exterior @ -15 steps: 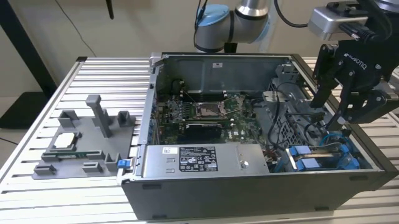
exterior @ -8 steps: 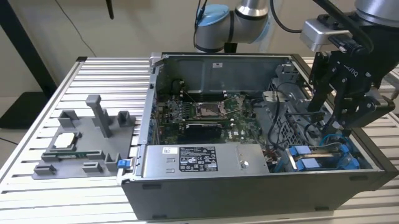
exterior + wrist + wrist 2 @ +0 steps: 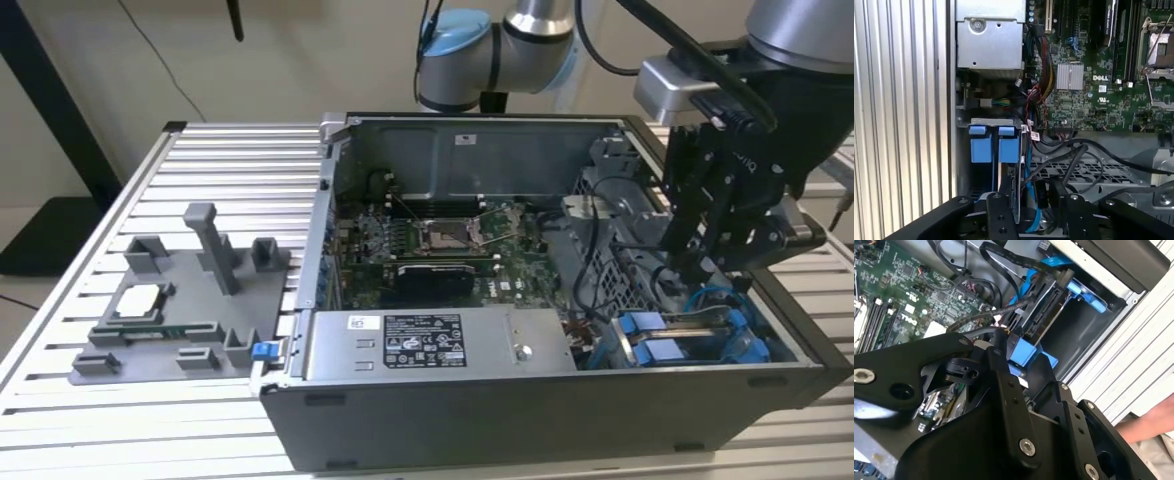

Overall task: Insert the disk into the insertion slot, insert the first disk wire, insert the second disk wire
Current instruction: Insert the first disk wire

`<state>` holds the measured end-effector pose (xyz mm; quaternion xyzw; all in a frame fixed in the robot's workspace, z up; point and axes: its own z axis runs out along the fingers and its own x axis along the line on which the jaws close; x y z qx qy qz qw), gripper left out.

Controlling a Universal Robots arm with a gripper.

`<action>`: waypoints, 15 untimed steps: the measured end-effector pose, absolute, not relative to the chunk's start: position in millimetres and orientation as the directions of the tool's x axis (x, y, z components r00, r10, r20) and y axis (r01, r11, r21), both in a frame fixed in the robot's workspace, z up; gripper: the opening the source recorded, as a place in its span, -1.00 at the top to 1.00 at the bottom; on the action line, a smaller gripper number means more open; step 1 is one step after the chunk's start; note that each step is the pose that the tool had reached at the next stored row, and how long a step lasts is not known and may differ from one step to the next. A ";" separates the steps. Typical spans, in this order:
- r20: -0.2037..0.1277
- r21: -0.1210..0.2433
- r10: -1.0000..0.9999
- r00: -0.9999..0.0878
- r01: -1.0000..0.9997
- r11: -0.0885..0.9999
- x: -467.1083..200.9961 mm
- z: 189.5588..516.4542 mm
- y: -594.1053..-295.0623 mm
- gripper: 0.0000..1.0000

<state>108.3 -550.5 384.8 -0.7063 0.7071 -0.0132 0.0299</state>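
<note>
An open grey computer case (image 3: 534, 410) lies on a slatted metal table (image 3: 227, 165), exposing a green motherboard (image 3: 441, 245) and a power-supply box (image 3: 441, 345). A grey fixture tray (image 3: 180, 300) sits beside it. In the second wrist view, possibly a person's arm (image 3: 1149, 432).

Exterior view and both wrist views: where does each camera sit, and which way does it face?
Exterior view: off the arm, raised, looking down into the open computer case; shows the arm and claw.
First wrist view: at the wrist, looking along the claw onto the blue tabs and motherboard.
Second wrist view: at the wrist, angled past the claw toward the disk.
Shared: both wrist views show the motherboard and the claw's black links.
</note>
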 end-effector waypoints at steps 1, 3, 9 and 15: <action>-0.026 -0.064 -1.000 0.000 -0.998 0.002 108.3 384.3 -550.5 -1.00; -0.028 -0.069 -1.000 0.000 -0.998 0.002 108.3 383.7 -550.5 -1.00; -0.029 -0.072 -1.000 0.001 -0.997 0.001 108.3 383.0 -550.5 -1.00; -0.029 -0.072 -1.000 0.001 -0.997 0.001 108.2 382.8 -550.5 1.00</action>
